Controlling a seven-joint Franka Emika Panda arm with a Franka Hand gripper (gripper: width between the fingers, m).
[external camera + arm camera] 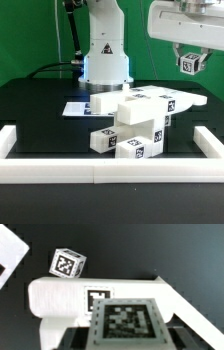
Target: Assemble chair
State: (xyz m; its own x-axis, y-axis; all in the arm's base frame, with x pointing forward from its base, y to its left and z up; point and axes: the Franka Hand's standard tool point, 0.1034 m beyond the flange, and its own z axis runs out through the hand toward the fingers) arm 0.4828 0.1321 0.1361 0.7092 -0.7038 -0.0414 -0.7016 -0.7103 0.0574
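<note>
My gripper (190, 59) hangs high at the exterior view's right, shut on a small white tagged cube (191, 66). In the wrist view that cube (125, 319) fills the space between my dark fingers (76, 336), its tag facing the camera. Below, in the middle of the black table, sits the chair's cluster of white parts (140, 118): a flat plate (168, 100) on top of blocky bars, with tagged blocks (101, 140) at its front. The wrist view shows a rounded white bar (55, 297) of that cluster under the held cube and a loose tagged cube (68, 262) on the table.
White border rails (100, 173) run along the front and both sides (209, 140) of the table. The marker board (80, 107) lies flat behind the parts, and its corner (10, 249) shows in the wrist view. The arm's white base (105, 55) stands at the back.
</note>
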